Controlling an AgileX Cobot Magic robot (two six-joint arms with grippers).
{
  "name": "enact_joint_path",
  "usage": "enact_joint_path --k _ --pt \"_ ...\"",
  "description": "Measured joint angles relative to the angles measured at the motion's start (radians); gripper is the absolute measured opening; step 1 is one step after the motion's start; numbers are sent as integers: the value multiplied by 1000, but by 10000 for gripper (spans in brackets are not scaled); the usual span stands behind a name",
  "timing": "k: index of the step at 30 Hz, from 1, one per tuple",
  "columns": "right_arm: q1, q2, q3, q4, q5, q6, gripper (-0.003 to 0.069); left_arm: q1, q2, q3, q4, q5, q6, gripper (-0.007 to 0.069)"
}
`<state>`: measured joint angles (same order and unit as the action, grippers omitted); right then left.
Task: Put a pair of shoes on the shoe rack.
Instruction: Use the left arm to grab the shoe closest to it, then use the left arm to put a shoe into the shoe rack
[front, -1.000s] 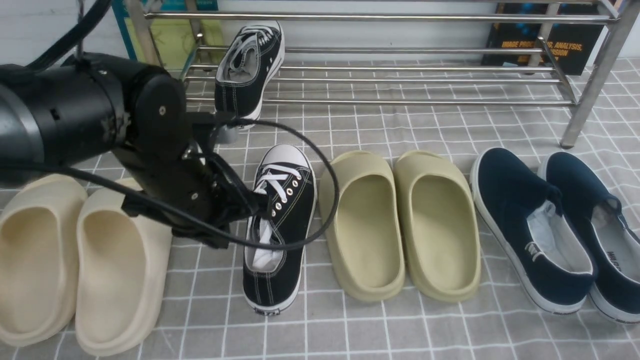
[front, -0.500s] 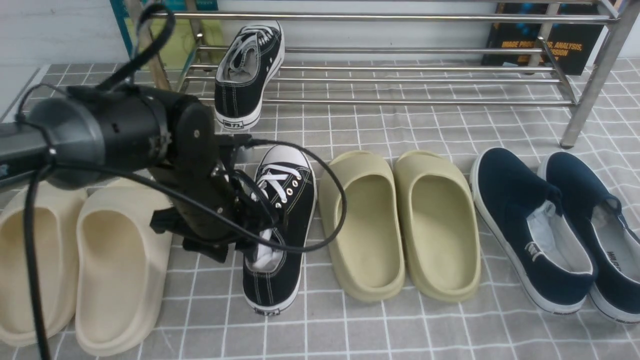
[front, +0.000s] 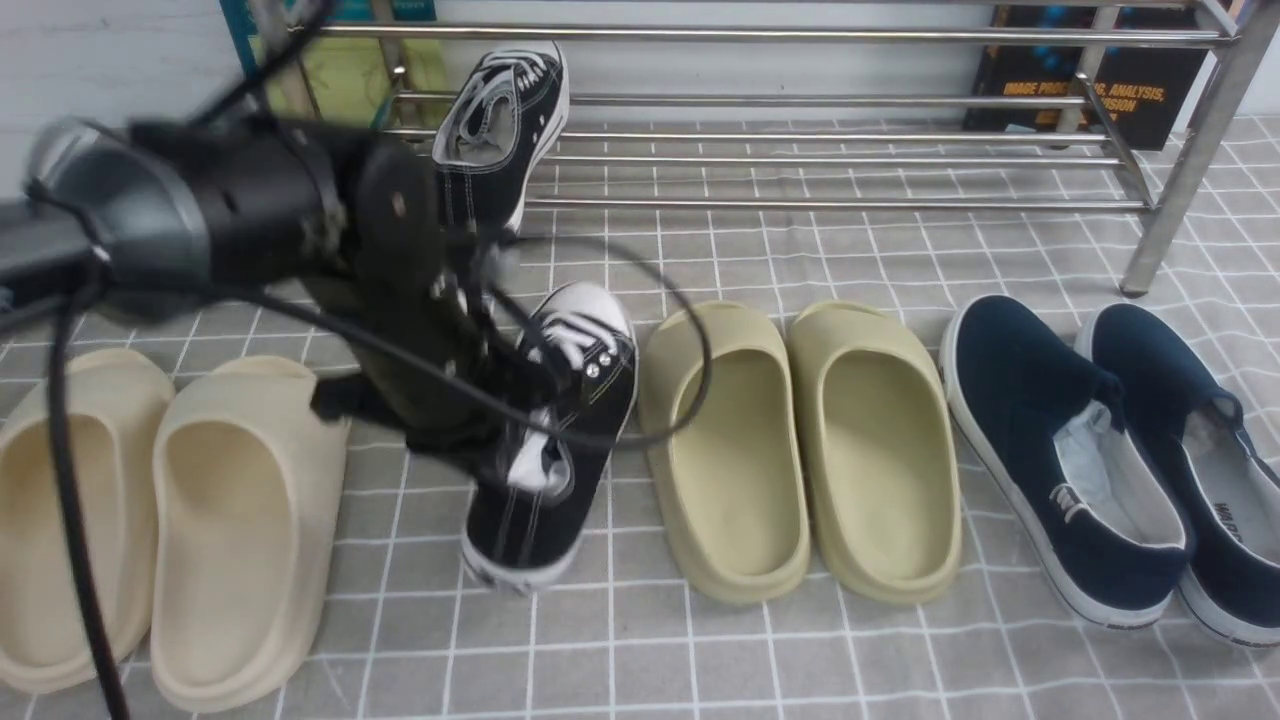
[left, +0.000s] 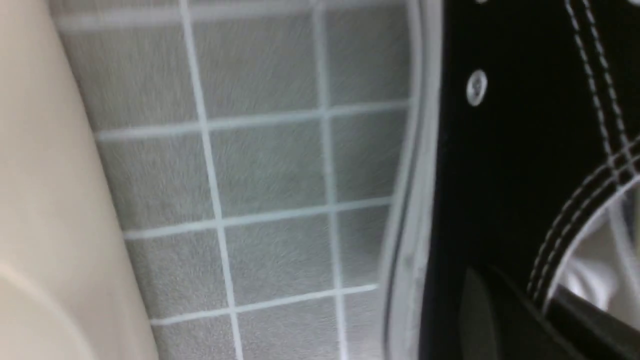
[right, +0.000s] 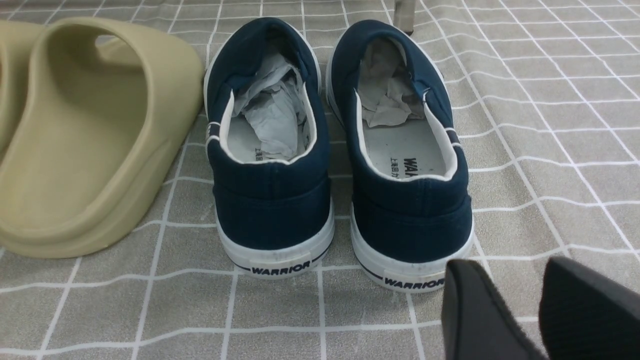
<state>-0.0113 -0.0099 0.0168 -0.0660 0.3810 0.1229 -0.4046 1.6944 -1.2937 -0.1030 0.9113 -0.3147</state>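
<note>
Left end effector gripping sneaker, tilted

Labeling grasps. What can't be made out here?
left end effector: front view, fingertips hidden behind left arm.
floor sneaker: front view motion-blurred; left wrist view cuts it off.
rack sneaker: front view, heel behind that arm.
right end effector: right wrist view, cropped by bottom edge.

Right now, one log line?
left gripper: shut on near sneaker, tilted | right gripper: open, empty | far sneaker: on shoe rack
</note>
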Motion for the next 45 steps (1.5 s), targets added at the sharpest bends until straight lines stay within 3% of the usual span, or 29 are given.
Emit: enact_joint_path --k 7,18,30,39,45 --pt "0 0 0 0 0 0 239 0 -15 -136 -5 -21 0 -13" --pt "0 0 0 0 0 0 239 49 269 -448 -25 -18 -116 -13" --pt "0 0 0 0 0 0 239 92 500 -842 -72 -36 -162 -13" --pt "0 0 0 0 0 0 239 111 573 -873 -83 -92 -169 -10" --pt "0 0 0 0 0 0 239 135 575 -882 -90 -136 -170 57"
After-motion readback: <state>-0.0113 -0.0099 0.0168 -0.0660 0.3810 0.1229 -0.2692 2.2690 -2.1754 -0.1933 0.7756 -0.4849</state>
